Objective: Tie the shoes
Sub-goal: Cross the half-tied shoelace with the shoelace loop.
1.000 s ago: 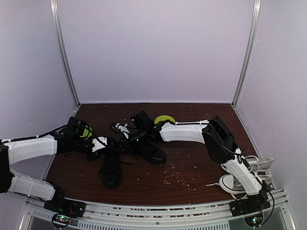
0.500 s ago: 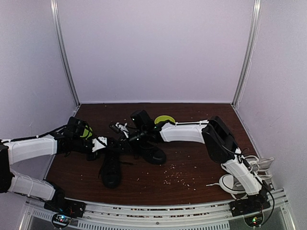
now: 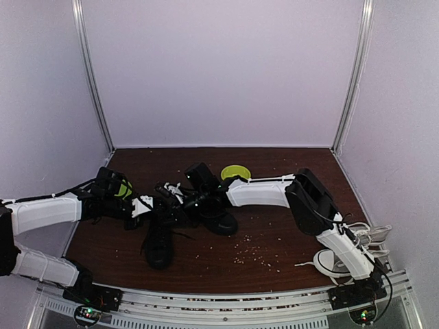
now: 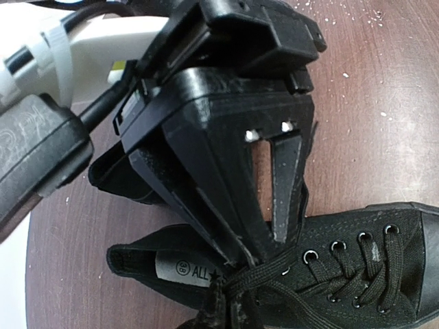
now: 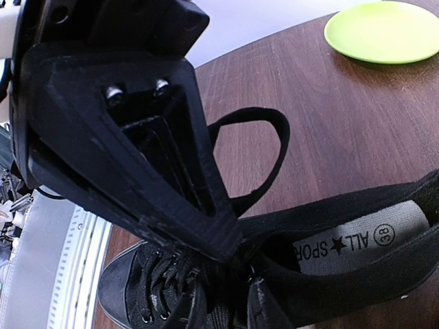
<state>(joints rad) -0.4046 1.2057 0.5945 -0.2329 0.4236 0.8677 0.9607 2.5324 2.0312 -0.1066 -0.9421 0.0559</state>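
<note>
At the laces, both grippers low

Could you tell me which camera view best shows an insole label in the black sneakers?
Right wrist: the insole label is large and readable. Left wrist shows only part of one; top external cannot resolve it.

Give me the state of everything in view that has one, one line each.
left hand, shut on lace of the near shoe
right hand, shut on lace loop
near black shoe, upright, laced, not tied
far black shoe, upright, lacing too dark to tell
green plate, empty
white-laced sneakers, one lace trailing loose
</note>
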